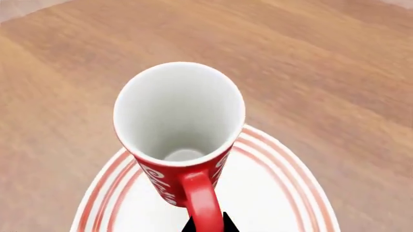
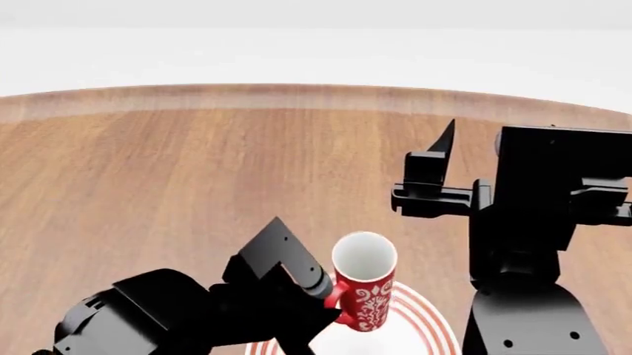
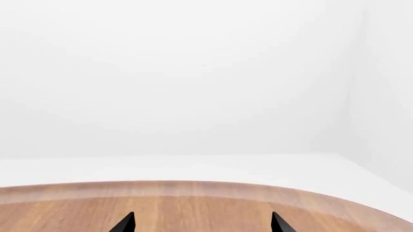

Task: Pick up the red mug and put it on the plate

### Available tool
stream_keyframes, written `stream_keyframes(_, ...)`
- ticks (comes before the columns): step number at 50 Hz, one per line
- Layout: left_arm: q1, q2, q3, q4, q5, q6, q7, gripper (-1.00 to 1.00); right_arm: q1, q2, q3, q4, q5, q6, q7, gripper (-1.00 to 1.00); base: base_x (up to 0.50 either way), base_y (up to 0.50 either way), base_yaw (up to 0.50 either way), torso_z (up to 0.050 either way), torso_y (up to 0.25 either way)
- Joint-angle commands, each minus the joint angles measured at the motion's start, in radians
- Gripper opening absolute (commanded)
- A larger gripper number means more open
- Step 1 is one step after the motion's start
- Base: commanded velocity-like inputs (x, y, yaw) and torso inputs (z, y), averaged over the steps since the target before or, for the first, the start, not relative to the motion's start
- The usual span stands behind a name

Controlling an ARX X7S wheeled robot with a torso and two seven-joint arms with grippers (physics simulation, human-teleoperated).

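The red mug, red with a white floral pattern and white inside, stands upright over the plate, which has red rings around its rim. In the left wrist view the red mug shows from above, over the plate. My left gripper is shut on the mug's red handle, one black fingertip on each side; it also shows in the head view. Whether the mug's base touches the plate is hidden. My right gripper is open and empty, raised above the table, far from the mug; its two tips are wide apart in the right wrist view.
The round wooden table spreads all around the plate, its far edge curving against a white floor. My right arm's black body stands just right of the plate. No other objects show.
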Motion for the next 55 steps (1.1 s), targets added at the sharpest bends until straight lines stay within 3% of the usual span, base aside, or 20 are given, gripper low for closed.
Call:
stream_keyframes(1,-0.049,0.008,0.219,-0.054,-0.203,0.041,0.003,-1.00,0.000,0.005,0.002,-0.001,0.007,0.001,0.002,1.00,0.00,0.00,0.00,0.000,0.000)
stream_keyframes(16,-0.035,0.008,0.219,-0.065,-0.180,-0.016,0.095,-1.00,-0.005,0.003,-0.005,0.005,0.012,-0.009,0.005,1.00,0.00,0.00,0.00,0.000,0.000)
stream_keyframes(55,0.006,0.008,0.207,-0.092,-0.143,-0.115,0.075,-1.00,-0.014,0.011,-0.014,0.004,0.028,-0.023,0.013,1.00,0.00,0.00,0.00,0.000,0.000)
